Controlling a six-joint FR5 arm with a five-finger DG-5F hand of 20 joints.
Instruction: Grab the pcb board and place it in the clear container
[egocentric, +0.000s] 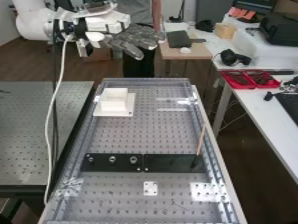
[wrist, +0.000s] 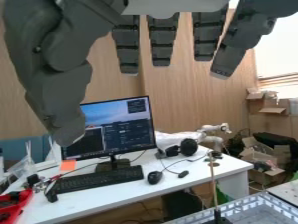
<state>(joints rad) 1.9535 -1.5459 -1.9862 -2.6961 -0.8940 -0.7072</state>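
High view: we see the hand (egocentric: 136, 41) above and past the far end of the perforated bench (egocentric: 123, 137), fingers straight and apart, clamped on nothing; in the wrist view, fingers and thumb stand apart too, air between them; we cannot tell which piece is the pcb board, so we cannot fix its place.

Toward the bench's far end, a white square block (egocentric: 114, 99) sits on a white plate (egocentric: 126, 111), near the view's left edge rail; perforated surface runs from there to two black strips (egocentric: 112, 161) (egocentric: 169, 163) laid end to end across the bench; a thin upright stick (egocentric: 200, 140) rises at the right strip's outer end, near the right edge rail; nearer still, a small white plate with holes (egocentric: 151, 188) lies about midway between the rails.

White cable (egocentric: 64, 75) hangs down the view's left; a second perforated bench (egocentric: 33, 130) lies just beside, a dark strip between.
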